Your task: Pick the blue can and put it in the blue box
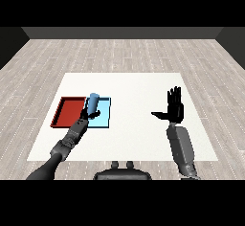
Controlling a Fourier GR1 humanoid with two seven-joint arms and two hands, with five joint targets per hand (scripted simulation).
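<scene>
We see a white bench (143,84) set on a floor of pale grey-brown wood planks (119,52), with a dark wall (119,32) closing the room at the far side. The bench top is plain and flat, and its near edge runs close to the bottom of the head view.

On the left part of the bench lie two shallow trays, side by side and touching — a red tray (67,112) on the outside and a light blue tray (104,119) toward the middle.

The left hand (85,118) comes in from the lower left on its grey forearm, and its fingers are curled round the blue can (93,103). The can stands nearly upright, tipped slightly, over the left edge of the light blue tray near the seam between the two trays; we cannot tell whether its base touches the tray floor.

The right hand (174,107) is raised well apart on the right side of the bench — fingers straight and pointing away, thumb spread to the left, holding nothing.
</scene>
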